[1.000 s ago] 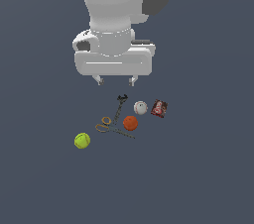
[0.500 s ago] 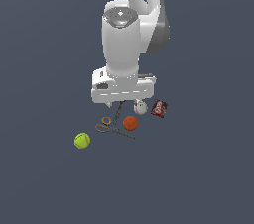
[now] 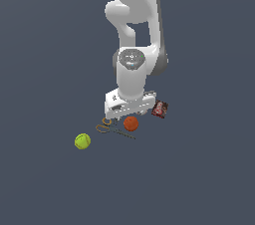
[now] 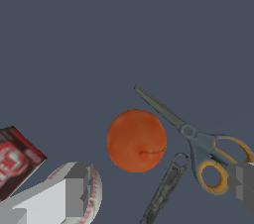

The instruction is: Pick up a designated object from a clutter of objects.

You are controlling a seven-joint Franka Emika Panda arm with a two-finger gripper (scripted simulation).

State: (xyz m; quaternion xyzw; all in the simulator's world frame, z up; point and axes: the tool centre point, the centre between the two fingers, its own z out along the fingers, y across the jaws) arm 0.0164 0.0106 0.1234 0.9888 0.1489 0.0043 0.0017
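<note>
Orange ball (image 4: 136, 140) lies between open end effector (image 4: 158, 188) fingers, unheld.

Matte orange ball (image 4: 136, 140) lies btwn scissors (image 4: 196, 136), baseball (image 4: 92, 193), clamp tool (image 4: 165, 188), red box (image 4: 15, 161) nearby.

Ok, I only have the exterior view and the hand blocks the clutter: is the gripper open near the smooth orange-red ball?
Observer: Yes; the wrist view shows the gripper open, the smooth orange-red ball unheld, seen between its fingers.
Operator: And the white baseball?
Observer: The white red-stitched baseball lies partly behind one finger, beside the small reddish box.
Operator: Anything crowding the ball?
Observer: A dark clamp-like tool lies close beside it.
</note>
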